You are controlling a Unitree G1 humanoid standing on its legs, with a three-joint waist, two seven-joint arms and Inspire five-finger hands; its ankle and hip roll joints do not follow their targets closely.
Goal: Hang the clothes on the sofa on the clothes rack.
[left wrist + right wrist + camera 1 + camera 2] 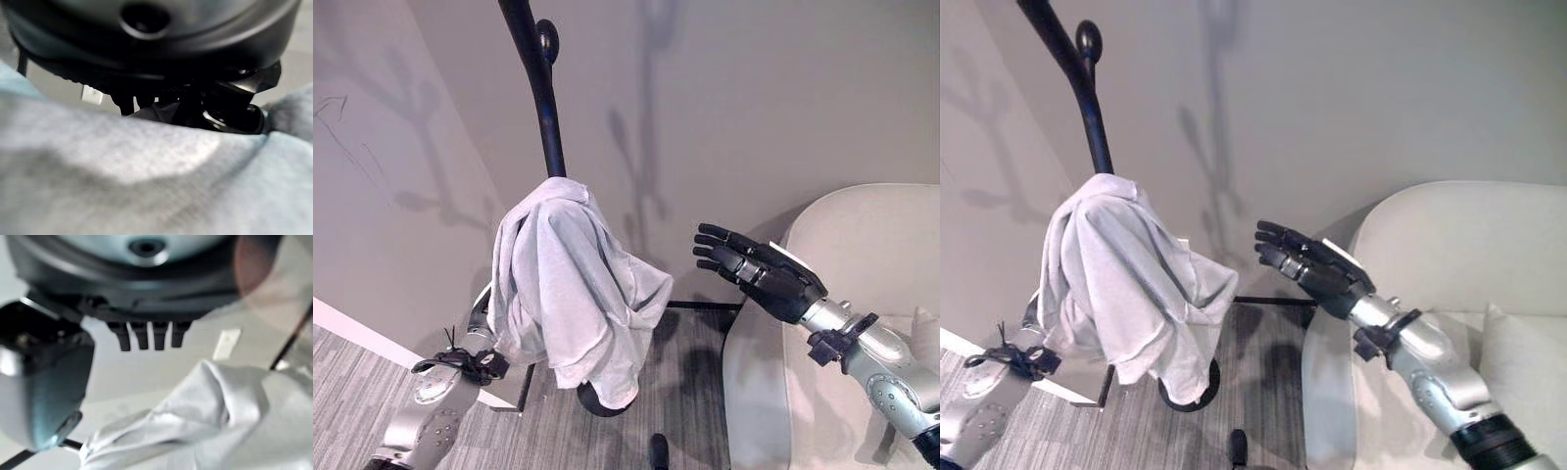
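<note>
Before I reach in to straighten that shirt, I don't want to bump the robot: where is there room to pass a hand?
Free: the gap between the draped light grey garment and the open right hand, and around the black rack pole above the cloth. Crowded: the garment's left lower edge, where the left arm disappears behind the cloth, and by the cream sofa.

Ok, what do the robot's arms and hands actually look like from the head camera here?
Both arms are silver-grey metal with rounded shells and black fittings at the wrists. The right hand is dark, almost black, with jointed fingers and a white patch near its thumb. The left hand shows as glossy black parts behind the grey garment.
</note>
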